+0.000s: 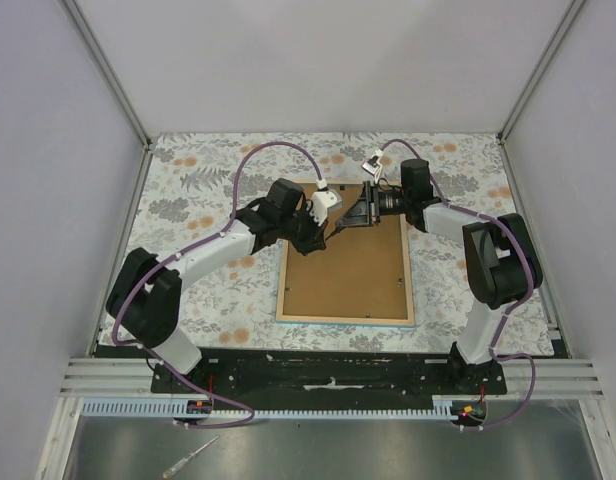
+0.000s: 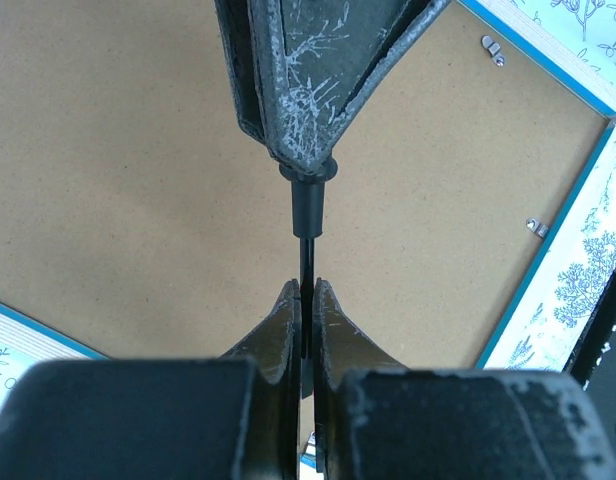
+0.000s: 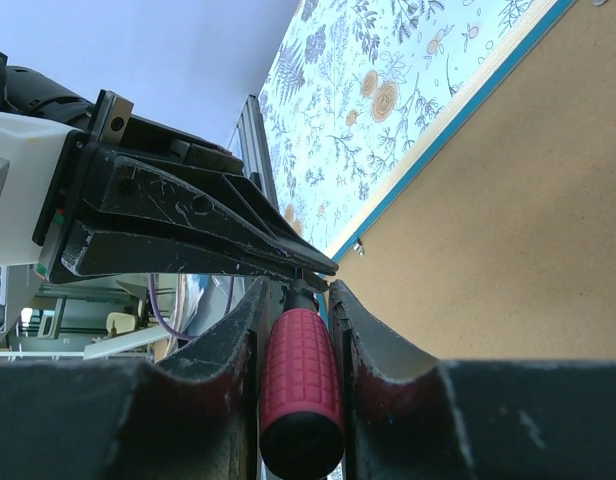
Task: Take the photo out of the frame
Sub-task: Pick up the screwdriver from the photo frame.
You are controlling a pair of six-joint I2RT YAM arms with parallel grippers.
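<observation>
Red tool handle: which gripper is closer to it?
Right. The right gripper clamps the red handle; the left gripper pinches the thin black shaft just beyond it.

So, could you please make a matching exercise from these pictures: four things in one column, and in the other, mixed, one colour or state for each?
Things:
1 tool handle
2 frame
3 backing board
4 left gripper

Colours or states:
A blue-edged
B plain brown
C red and ribbed
D shut on the black shaft

Pairs: 1-C, 2-A, 3-B, 4-D
</observation>
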